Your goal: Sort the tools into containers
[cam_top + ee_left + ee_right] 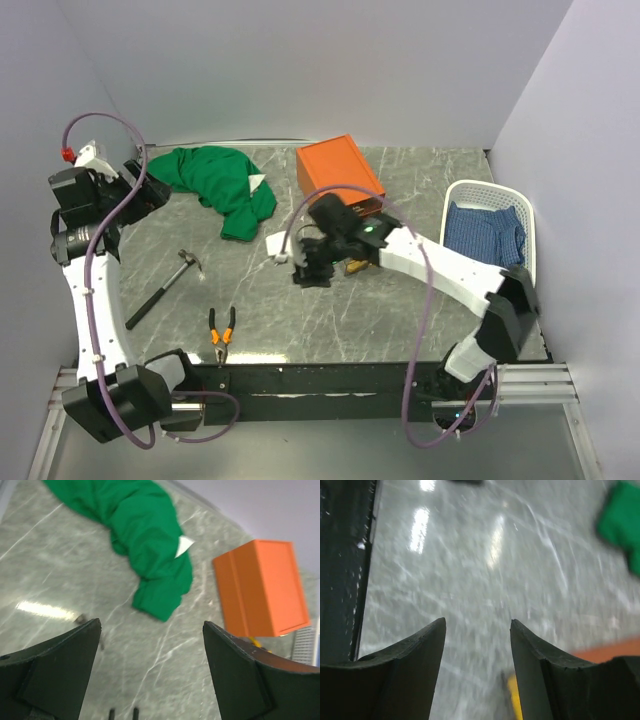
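Left jaws were spread wide with nothing between them. They hung high over the far-left part of the surface (300, 320), near the left wall, on the left arm (95, 290). Right jaws were also apart and empty. In the wrist view mostly bare marble showed in the gap.

The right arm (440, 265) reached in from the near-right corner to mid-surface, with its wrist just in front of the orange box (338, 170).

The box sat far-centre, set at an angle to the back wall. The right arm covered its front, so the drawers were mostly hidden in the top view. A yellow bit (515, 700) showed low in the right wrist view, below an orange strip. It was possibly a tool by the box, but too blurred to call.

Tools still out on the surface:
- The hammer (165, 287) lay on the left, head toward the far side and handle running near-left, close to the left arm's link.
- The orange-black pliers (221, 335) lay just beside the near edge, handles pointing away from it, near the hammer handle but apart from it.

The green cloth (215, 185) was bunched far-left, between the left jaws and the box and touching neither. The white basket (490, 190) held a blue cloth (485, 232). It sat at the right edge against the wall, just beside the right arm's elbow.

The widest gap ran along the near edge, from the pliers to the right arm's base.
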{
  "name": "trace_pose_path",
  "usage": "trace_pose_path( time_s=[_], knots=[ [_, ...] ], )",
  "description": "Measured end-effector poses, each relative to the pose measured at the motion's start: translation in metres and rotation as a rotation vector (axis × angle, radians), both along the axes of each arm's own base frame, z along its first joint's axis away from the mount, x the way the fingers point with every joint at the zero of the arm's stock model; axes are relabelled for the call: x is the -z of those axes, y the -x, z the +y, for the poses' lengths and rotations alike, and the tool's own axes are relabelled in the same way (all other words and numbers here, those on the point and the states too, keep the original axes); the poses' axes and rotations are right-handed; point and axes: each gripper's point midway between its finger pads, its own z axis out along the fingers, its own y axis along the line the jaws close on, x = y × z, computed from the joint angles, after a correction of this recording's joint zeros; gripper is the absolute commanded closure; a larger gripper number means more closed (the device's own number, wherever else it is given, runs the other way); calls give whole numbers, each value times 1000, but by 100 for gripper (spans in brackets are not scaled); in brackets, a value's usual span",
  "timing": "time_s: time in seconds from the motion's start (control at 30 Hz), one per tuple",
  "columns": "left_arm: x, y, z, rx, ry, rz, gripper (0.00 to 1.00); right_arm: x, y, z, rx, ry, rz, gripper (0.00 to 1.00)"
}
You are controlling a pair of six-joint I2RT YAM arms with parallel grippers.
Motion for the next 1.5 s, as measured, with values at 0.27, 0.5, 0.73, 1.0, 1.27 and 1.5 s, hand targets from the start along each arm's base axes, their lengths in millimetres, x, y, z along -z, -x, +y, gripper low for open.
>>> trace_pose_path(
  time_s=[0.27, 0.5, 0.73, 1.0, 1.27, 1.5],
  knots=[
    [-8, 35, 12, -102, -87, 0, 6, 50, 60, 109, -356, -40, 10, 37],
    [-19, 49, 20, -150, -72, -56, 7, 95, 103, 165, -525, -34, 24, 38],
    [-11, 56, 9, -111, -51, -55, 7, 122, 97, 201, -531, -32, 32, 40],
    [-10, 61, -1, -82, -22, -70, 7, 143, 90, 211, -562, 13, 26, 41],
    [-3, 61, -3, -69, 0, -56, 7, 158, 91, 186, -599, 68, 31, 41],
    [-1, 57, -6, -52, 29, -55, 8, 160, 85, 177, -592, 102, 24, 55]
  ],
)
